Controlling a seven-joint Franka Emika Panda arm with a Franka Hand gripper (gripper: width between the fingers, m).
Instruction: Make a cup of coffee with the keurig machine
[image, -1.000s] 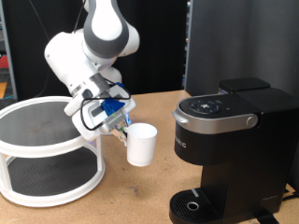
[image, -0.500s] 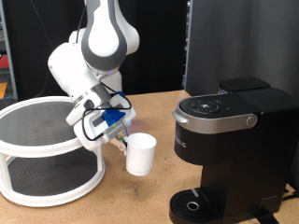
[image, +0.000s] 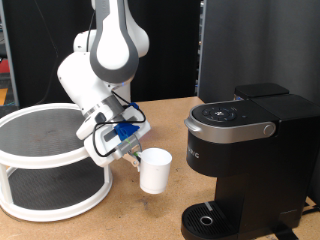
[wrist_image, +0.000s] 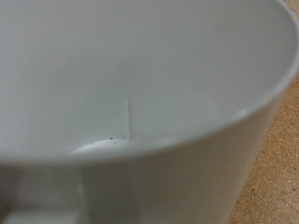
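Note:
The small white cup (image: 154, 170) hangs upright in my gripper (image: 136, 154), just above the cork table, to the exterior view's left of the keurig machine (image: 243, 160). The gripper is shut on the cup's side at its rim. The black machine has its silver-rimmed lid down and its round drip base (image: 207, 219) bare. In the wrist view the cup's empty white inside (wrist_image: 131, 84) fills almost the whole picture, with a strip of cork table (wrist_image: 278, 168) beside it; the fingers do not show there.
A white two-tier round rack (image: 50, 160) with dark mesh shelves stands at the exterior view's left, close behind the arm. Dark panels stand behind the machine. Open cork table lies between the cup and the machine's base.
The arm has carried the cup lower and a little toward the exterior view's right and bottom, nearer the table and the machine's base.

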